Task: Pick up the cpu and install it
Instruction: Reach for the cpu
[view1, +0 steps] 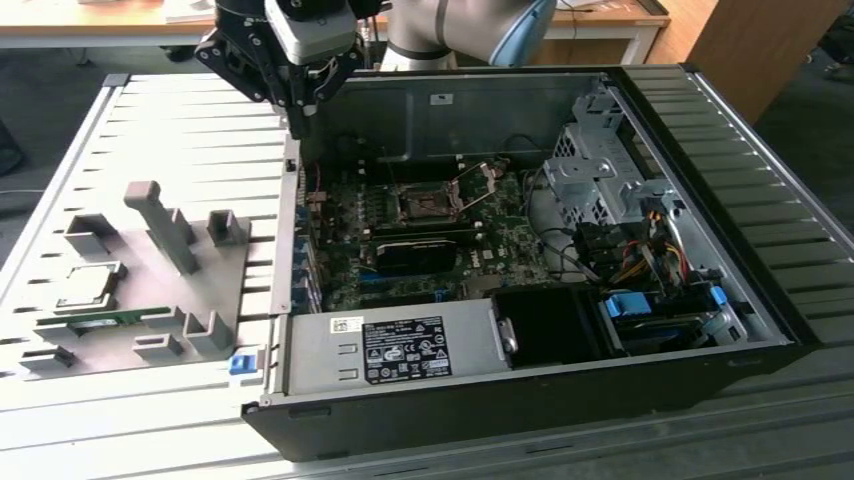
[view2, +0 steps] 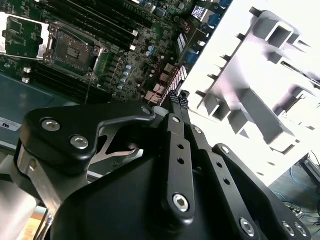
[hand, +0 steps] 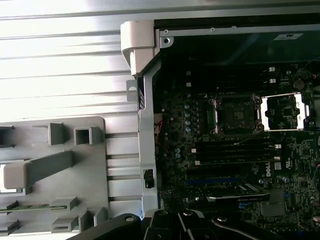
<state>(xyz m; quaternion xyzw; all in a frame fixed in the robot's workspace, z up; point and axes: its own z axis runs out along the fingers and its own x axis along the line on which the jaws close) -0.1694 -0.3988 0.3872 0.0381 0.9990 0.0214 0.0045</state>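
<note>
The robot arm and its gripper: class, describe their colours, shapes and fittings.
In the exterior view the arm is a rounded silver-grey tube with a light blue joint cap. The gripper in the second wrist view is matte black: flat linked bars on a bulky rounded body, studded with shiny silver screw heads.

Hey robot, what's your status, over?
Gripper shut, empty, over case wall. Cpu on grey tray, untouched. Socket open, nothing blocking.

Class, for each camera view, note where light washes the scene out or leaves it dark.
Second wrist view: the grey parts tray is blown out white. First wrist view: the slatted table glares in bands, the motherboard sits dark. Exterior view: uneven light, the table washed out at left, the case dark inside, the cpu gleaming slightly.
</note>
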